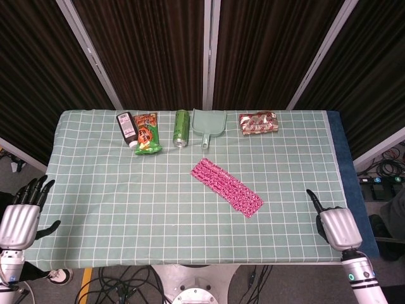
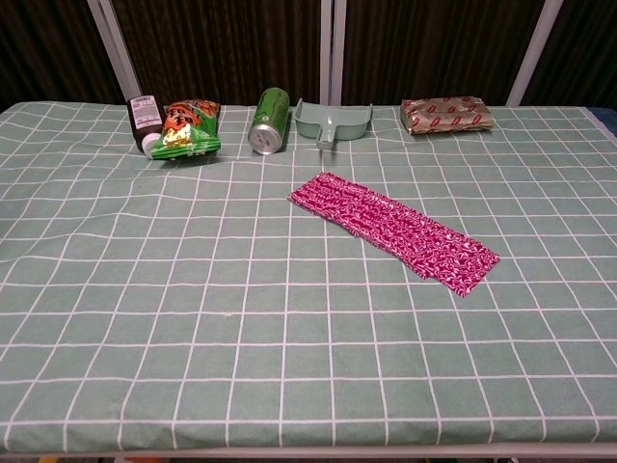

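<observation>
My right hand (image 1: 338, 227) hovers at the near right edge of the table (image 1: 95, 190), one finger stretched out, holding nothing. My left hand (image 1: 22, 215) hangs off the near left edge, fingers spread and empty. The pink knitted cloth (image 1: 226, 186) lies flat, up and to the left of my right hand, well apart. Beyond it a row: dark bottle (image 1: 127, 127), snack bag (image 1: 147, 133), green can (image 1: 181, 128), green dustpan (image 1: 208, 124), wrapped packet (image 1: 258, 123).
</observation>
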You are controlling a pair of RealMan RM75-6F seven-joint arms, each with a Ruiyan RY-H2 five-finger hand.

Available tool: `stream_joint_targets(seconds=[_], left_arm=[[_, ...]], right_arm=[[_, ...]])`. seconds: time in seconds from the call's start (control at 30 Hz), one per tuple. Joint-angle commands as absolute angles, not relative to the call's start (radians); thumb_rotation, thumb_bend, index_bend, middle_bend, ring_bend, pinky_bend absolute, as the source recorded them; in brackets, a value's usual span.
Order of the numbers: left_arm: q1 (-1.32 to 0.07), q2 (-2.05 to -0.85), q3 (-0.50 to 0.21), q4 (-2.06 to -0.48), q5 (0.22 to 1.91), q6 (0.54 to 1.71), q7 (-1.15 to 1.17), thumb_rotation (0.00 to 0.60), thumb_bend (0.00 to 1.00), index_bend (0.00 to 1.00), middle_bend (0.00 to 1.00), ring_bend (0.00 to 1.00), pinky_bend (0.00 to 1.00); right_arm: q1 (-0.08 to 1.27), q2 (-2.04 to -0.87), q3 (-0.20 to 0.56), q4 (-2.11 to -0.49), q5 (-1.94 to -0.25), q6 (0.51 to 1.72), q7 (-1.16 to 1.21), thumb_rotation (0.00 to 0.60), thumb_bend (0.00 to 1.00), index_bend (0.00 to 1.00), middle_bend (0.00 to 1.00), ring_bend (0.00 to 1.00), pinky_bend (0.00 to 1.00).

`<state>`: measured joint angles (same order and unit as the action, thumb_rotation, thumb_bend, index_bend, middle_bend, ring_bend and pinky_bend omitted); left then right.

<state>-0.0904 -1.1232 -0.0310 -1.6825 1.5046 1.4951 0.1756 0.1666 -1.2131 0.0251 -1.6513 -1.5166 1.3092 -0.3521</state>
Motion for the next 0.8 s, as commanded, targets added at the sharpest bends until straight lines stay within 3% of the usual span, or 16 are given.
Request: stream_joint_targets(seconds=[0.03, 0.3, 0.8], left_arm=[[-0.089, -1.118, -0.028, -1.683, 1.505, 1.494, 0.17, 0.6, 0.17, 0.08, 0.01, 0.0, 0.15], [-0.089, -1.117, -0.029, -1.676, 1.504, 1.491, 0.149, 0.6, 0.17, 0.08, 0.01, 0.0, 0.15], [-0.084, -1.11, -0.033, -1.649, 1.493, 1.491, 0.105, 0.6, 0.17, 0.08, 0.01, 0.0, 0.15]], right_arm=[[0.207, -1.267, 0.032, -1.666, -1.466, 1.234, -0.437, 0.6, 0.86, 0.12, 0.86, 0.83, 0.76], [0.314, -1.326, 0.067, -1.716, -1.312, 1.063, -0.557, 0.6, 0.9, 0.1, 0.86, 0.83, 0.76], [0.46, -1.442, 0.075, -1.732, -0.984, 0.948, -0.795, 0.6, 0.98, 0.1, 0.86, 0.84, 0.76]])
